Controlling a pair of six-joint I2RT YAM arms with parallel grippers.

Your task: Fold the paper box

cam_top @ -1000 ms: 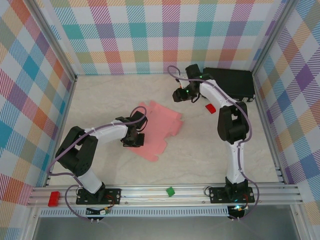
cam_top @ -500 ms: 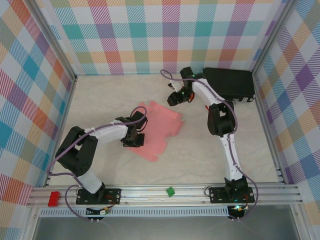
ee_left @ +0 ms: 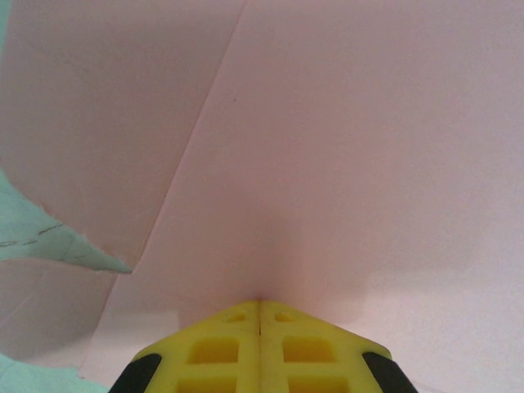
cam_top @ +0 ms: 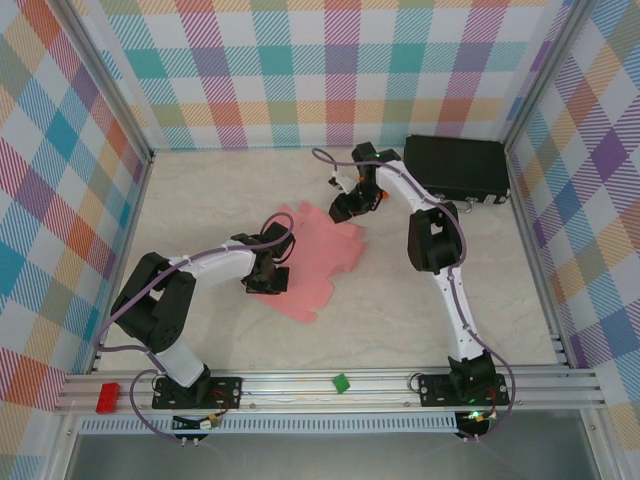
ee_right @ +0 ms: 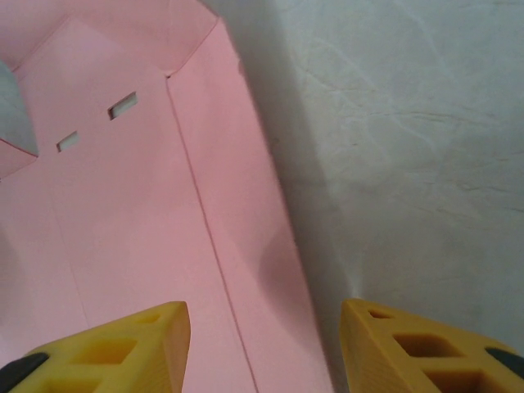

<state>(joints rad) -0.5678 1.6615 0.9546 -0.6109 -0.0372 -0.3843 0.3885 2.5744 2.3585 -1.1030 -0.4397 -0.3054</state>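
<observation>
Top external: the paper box [cam_top: 325, 250] lay flat on the table [cam_top: 420, 300] as a notched sheet. It looked like thin, light card, likely to slide and buckle, so an outer flap edge appeared the best hold. The left gripper [cam_top: 268, 278], shut, pressed on its near-left part. A black hard case [cam_top: 455, 167] sat well apart.

Left wrist: the closed fingertips met the card beside a crease.

Right wrist: the right gripper [ee_right: 266, 327] was partly open and empty, with one finger on either side of the sheet's edge.

The left arm [cam_top: 215, 266] and right arm [cam_top: 455, 305] are built of white links and black joints. A purple-grey cable [cam_top: 322, 152] is looped along each. Yellow fingers [ee_left: 221, 354] with rectangular pockets are fitted as jaws.
</observation>
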